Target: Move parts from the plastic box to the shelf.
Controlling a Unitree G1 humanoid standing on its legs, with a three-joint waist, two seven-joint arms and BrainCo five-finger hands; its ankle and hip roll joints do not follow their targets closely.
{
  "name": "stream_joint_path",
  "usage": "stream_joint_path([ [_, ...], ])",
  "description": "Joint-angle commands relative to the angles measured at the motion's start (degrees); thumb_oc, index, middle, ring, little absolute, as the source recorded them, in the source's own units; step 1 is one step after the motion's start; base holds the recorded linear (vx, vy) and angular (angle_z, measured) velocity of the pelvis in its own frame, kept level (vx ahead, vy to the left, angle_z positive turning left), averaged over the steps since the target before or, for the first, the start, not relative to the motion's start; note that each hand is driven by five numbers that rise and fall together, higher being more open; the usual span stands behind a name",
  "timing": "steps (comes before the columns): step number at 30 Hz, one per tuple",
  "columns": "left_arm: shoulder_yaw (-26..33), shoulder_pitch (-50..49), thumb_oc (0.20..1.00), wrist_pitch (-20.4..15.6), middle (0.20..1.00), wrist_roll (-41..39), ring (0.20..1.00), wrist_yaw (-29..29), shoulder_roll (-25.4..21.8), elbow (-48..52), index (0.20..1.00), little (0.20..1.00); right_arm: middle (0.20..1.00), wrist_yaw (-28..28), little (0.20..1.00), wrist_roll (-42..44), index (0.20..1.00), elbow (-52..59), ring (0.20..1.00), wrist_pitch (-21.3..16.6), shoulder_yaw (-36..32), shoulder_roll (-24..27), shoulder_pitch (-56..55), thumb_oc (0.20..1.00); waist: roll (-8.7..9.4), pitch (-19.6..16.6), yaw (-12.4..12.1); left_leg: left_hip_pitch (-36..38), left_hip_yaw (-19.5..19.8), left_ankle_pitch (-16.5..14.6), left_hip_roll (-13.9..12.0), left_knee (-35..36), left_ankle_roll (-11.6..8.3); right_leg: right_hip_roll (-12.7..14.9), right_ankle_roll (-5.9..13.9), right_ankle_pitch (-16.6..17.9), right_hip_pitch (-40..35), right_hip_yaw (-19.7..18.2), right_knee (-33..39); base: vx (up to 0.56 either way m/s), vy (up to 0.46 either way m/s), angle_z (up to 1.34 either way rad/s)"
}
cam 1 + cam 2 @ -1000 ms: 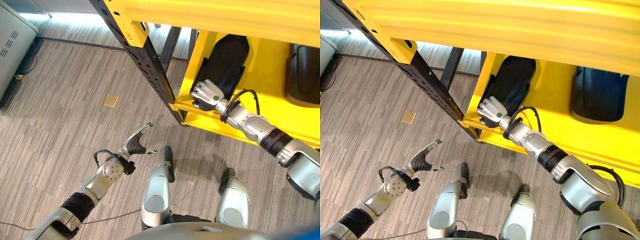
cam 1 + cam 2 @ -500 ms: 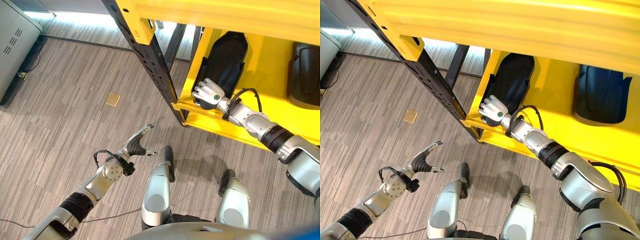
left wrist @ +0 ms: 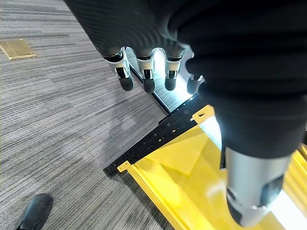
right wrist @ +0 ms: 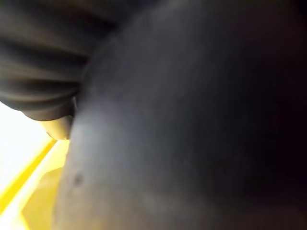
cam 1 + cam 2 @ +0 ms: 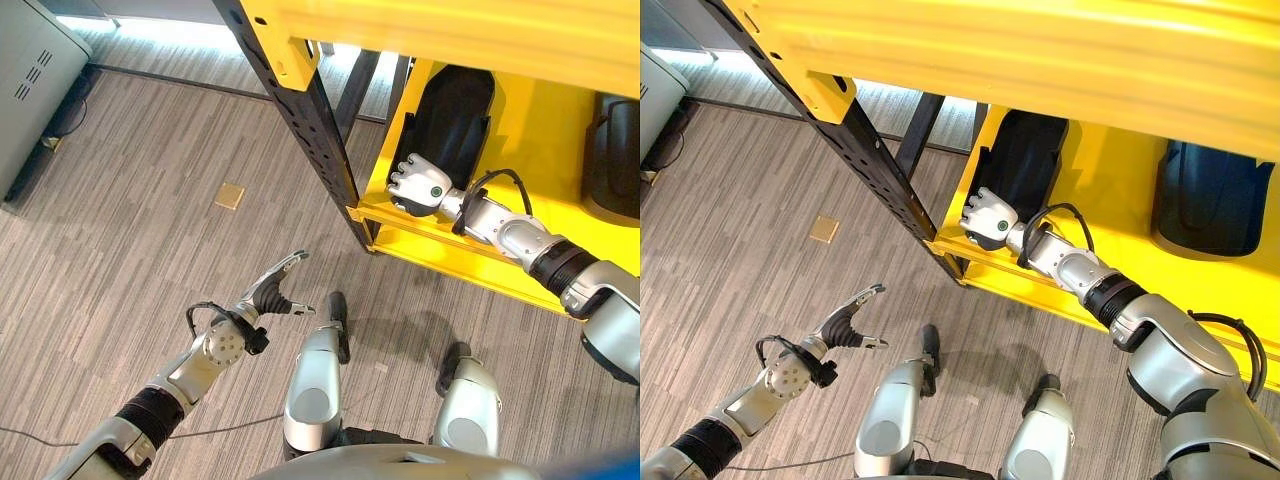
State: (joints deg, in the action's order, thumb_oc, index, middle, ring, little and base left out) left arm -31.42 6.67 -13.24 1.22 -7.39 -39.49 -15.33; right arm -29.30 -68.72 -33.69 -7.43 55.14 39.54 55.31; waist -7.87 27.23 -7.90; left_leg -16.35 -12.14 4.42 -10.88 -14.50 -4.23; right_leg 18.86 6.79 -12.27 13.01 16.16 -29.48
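Warehouse or workshop storage area: heavy yellow shelf (image 5: pixel 470 255) on perforated black steel uprights (image 5: pixel 300 130), grey carpet-tile floor (image 5: pixel 130 250), brass floor socket plate (image 5: pixel 230 195), grey cabinet (image 5: pixel 30 80).

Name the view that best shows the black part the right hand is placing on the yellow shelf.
The right eye view: the black part shows nearly whole above the right hand. The left eye view crops less cleanly; the right wrist view is a dark blur.
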Motion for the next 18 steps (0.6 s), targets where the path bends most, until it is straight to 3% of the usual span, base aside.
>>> stream_joint_path([
  [1, 0.1, 0.7, 1.000, -2.7, 1.000, 0.3, 1.000, -0.2, -4.2, 3.4, 1.000, 1.000, 0.200, -0.9, 0.200, 1.1, 0.200, -2.3, 0.200, 2.1, 1.0, 1.8, 6.2, 0.200, 1.38, 1.4, -2.0, 2.1, -1.3, -8.3, -1.3, -6.7, 0.66, 2.3, 1.34, 1.2, -0.9, 2.3, -2.6, 0.00, 0.000, 0.00],
  [18, -0.8, 1.9, 1.000, -2.4, 1.000, -0.8, 1.000, 0.3, -5.6, 3.9, 1.000, 1.000, 0.200, -2.0, 0.200, 1.5, 0.200, -6.7, 0.200, 3.1, 0.8, 2.3, 8.8, 0.200, 0.82, 1.8, -2.3, 1.6, -1.1, -8.2, -1.6, -7.2, 0.57, 3.0, 1.39, 1.0, -0.3, 2.4, -3.7, 0.00, 0.000, 0.00],
])
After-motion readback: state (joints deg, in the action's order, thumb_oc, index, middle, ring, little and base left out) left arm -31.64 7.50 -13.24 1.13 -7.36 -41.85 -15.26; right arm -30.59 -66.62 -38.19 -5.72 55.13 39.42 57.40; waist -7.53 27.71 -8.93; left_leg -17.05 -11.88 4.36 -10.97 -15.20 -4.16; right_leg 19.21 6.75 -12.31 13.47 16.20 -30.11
